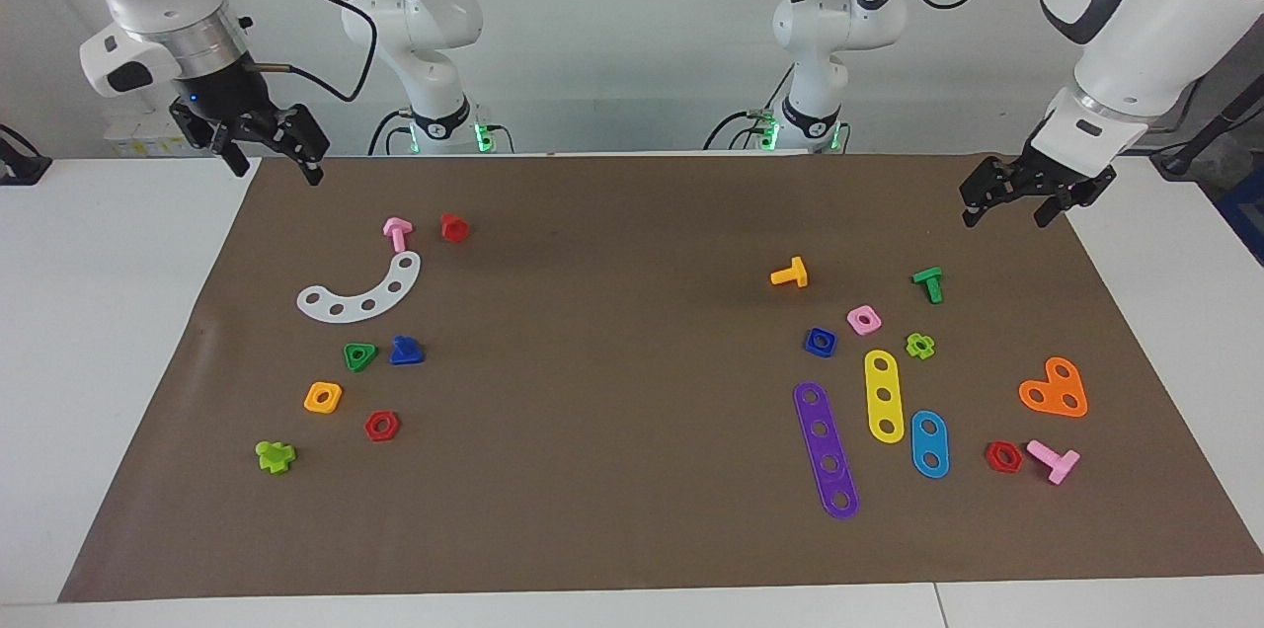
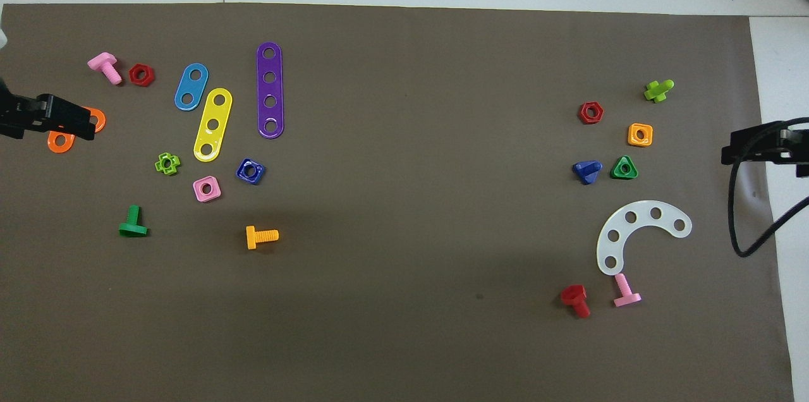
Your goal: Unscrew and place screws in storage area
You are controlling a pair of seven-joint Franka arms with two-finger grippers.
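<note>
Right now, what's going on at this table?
Neither arm is handling anything. The right claw hangs over the mat's edge near the white curved strip; the left claw hangs over the other end, above the orange heart piece. Both are empty. The dark-blue bolt already lies loose on the mat beside the green triangular nut, in the storage area by the white strip. Other bolts, nuts and strips lie scattered at both ends.

Purple strip [image 1: 827, 450], yellow strip [image 1: 884, 395] and blue strip [image 1: 929, 443] lie side by side – flat on the mat. An orange heart plate [image 1: 1055, 389] sits apart – toward the left arm's end.
</note>
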